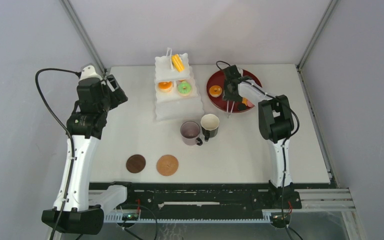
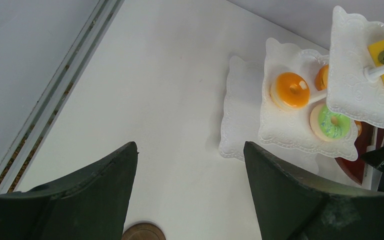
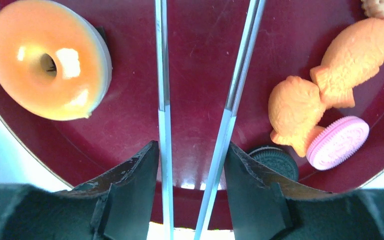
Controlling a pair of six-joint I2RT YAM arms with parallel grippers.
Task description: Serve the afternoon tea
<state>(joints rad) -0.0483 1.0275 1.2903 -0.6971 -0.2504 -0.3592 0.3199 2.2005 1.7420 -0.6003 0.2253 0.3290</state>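
Tongs (image 3: 162, 75) — apparently — in right gripper (image 3: 190, 146)

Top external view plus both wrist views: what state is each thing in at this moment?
left gripper, open, empty.
right gripper, shut on tongs.
tongs, held, arms apart, nothing between them.
dark coaster, bare.
light coaster, bare.
black mug, upright on table, on neither coaster.
mauve mug, upright on table, on neither coaster.
stand, upright, pastries on upper two tiers.
tray, loaded, orange doughnut on it.
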